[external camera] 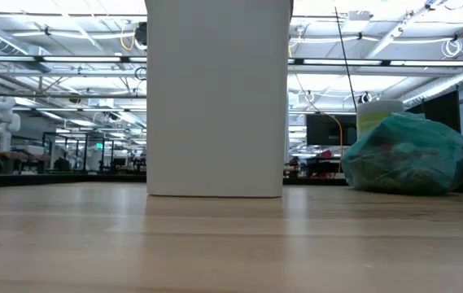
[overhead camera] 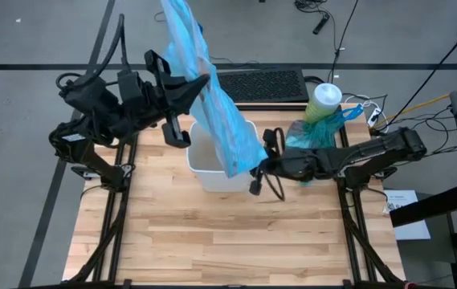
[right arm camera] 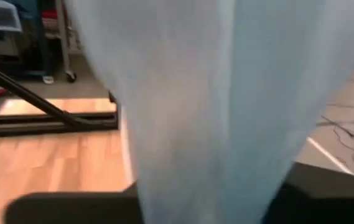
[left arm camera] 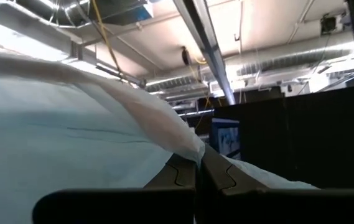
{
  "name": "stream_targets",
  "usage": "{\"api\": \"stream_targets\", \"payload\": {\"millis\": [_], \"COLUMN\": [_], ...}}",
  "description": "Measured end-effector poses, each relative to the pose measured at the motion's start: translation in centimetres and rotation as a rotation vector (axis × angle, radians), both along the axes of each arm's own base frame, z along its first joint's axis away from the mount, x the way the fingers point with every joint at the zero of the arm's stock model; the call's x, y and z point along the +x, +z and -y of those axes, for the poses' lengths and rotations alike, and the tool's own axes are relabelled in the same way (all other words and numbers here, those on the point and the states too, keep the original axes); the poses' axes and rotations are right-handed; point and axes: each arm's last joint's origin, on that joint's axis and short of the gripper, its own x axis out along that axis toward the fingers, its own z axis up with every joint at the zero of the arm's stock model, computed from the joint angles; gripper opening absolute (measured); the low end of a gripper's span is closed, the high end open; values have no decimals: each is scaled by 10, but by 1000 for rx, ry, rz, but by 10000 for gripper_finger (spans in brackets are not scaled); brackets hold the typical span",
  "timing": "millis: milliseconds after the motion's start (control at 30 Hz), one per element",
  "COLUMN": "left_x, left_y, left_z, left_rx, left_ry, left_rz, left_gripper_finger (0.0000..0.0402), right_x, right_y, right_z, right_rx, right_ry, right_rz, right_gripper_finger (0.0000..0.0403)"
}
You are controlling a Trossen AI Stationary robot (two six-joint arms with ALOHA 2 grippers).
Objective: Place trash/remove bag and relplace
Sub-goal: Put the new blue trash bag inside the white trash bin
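A pale sky-blue bag (overhead camera: 216, 104) hangs stretched above the white bin (overhead camera: 208, 168), which stands on the wooden table and fills the middle of the low view (external camera: 215, 98). My left gripper (overhead camera: 206, 83) is high over the bin's far-left side, shut on the bag. My right gripper (overhead camera: 257, 168) is at the bag's lower end, by the bin's right rim. In the right wrist view the bag (right arm camera: 208, 106) covers the gripper. The filled teal-green bag (overhead camera: 315, 135) rests on its underside at the table's far right (external camera: 410, 156). The trash is hidden. My left gripper pinches a fold of the pale blue bag (left arm camera: 189, 152) between its two shut fingers (left arm camera: 217, 174). They come from the table's left, slanting upward. Part of the bag stands up past the fingers; the rest slopes down toward the bin, clear of the table.
A tall green canister with a white lid (overhead camera: 325, 98) stands behind the teal-green bag. A dark keyboard (overhead camera: 262, 85) lies beyond the table's far edge, with cables (overhead camera: 373, 112) at the far right. The near half of the table (overhead camera: 228, 241) shows bare wood.
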Motion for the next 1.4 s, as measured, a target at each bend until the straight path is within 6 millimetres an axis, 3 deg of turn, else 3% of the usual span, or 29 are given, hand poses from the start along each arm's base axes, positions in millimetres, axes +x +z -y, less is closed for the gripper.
{"api": "stream_targets", "payload": {"millis": [333,500,667,800,1400], "left_x": [5,8,9,20,61], "left_y": [-7,-10,-13,-26,-92], "left_z": [-1,0,-2,-7,-8], "left_rx": [-17,-40,-55,-95,-119], "left_ry": [51,46,40,45,126], "left_rz": [-66,-76,-104,-165,-371], "left_gripper_finger": [0,0,0,0,0], "right_x": [-17,-25,-46,-64,-104], "right_y": [17,24,41,53,63], "right_z": [-3,-2,-2,2,8], "right_rx": [-21,-59,-78,-66,-7], "right_ry": [21,30,51,52,68], "right_rz": [40,48,92,119,87], "right_gripper_finger": [231,279,290,290,290]}}
